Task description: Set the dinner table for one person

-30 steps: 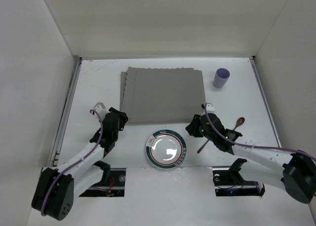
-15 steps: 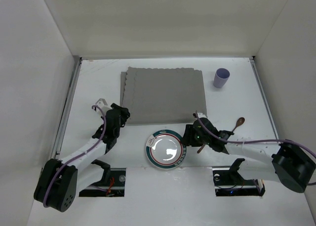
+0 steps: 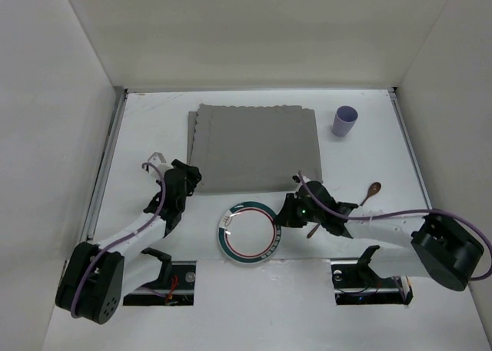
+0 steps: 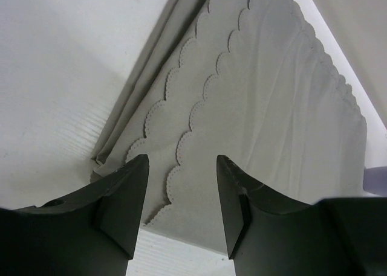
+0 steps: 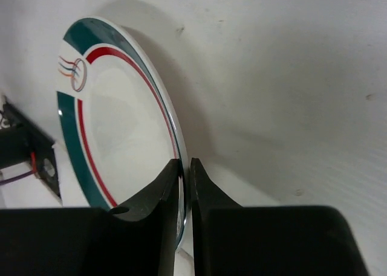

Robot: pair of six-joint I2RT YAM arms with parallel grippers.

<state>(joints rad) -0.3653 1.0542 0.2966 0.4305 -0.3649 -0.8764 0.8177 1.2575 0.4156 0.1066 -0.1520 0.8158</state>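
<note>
A white plate with green and red rim bands (image 3: 247, 233) lies at the near middle of the white dinner table (image 3: 146, 128). My right gripper (image 3: 286, 211) is shut on the plate's right rim; in the right wrist view the rim (image 5: 172, 137) runs between the two fingers, and the plate is tilted up off the table (image 5: 290, 107). My left gripper (image 3: 188, 176) is open and empty at the near left corner of the grey scalloped cloth mat (image 3: 254, 146); in the left wrist view the mat corner (image 4: 181, 185) lies between the fingers (image 4: 124, 197).
A lilac cup (image 3: 344, 120) stands at the back right. A brown wooden spoon (image 3: 366, 193) lies under my right arm. Metal rails (image 3: 108, 159) run along the table's side edges. White walls close in the back and both sides.
My right gripper has moved left onto the plate's right rim and shut on it, and the plate has shifted left and tilted. My left gripper has edged toward the mat corner.
</note>
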